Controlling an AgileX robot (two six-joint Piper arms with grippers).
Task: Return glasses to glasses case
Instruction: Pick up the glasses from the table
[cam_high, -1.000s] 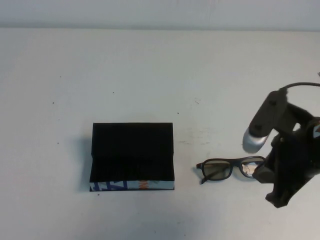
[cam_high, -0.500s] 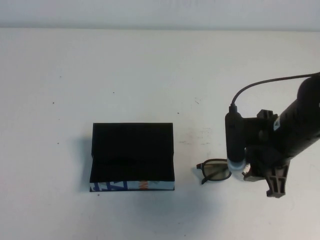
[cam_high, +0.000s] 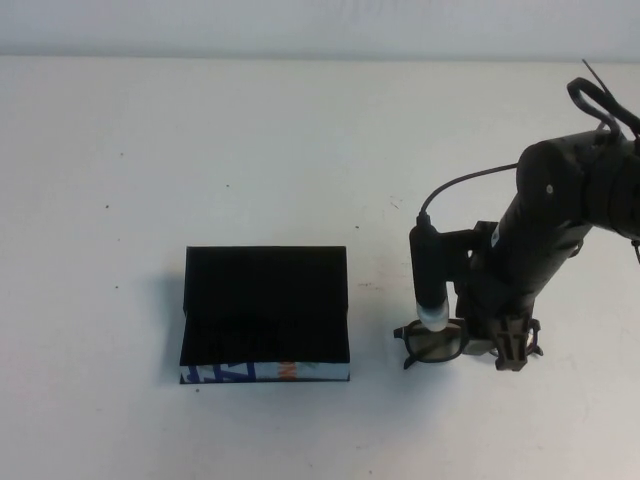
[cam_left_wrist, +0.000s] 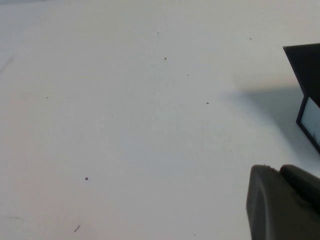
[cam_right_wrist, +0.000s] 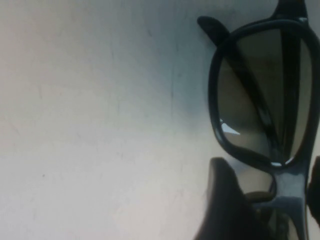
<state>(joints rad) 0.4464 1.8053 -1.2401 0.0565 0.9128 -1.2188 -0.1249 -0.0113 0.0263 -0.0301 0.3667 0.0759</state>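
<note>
Presently: glasses (cam_high: 432, 341) flat on table (cam_high: 300, 140), just right of glasses case (cam_high: 265, 312) (lid up, ready to receive). Right gripper (cam_high: 508, 350) straddles their bridge, fingers spread for pickup. Left gripper (cam_left_wrist: 285, 202) parked left of case; grip indeterminable.

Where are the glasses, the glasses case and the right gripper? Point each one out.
glasses (cam_high: 432, 342): high view, on the visible lens left of the gripper.
glasses case (cam_high: 265, 345): high view, on the black lining of the open tray.
right gripper (cam_high: 508, 352): high view, at its fingertips, down at the glasses.
</note>
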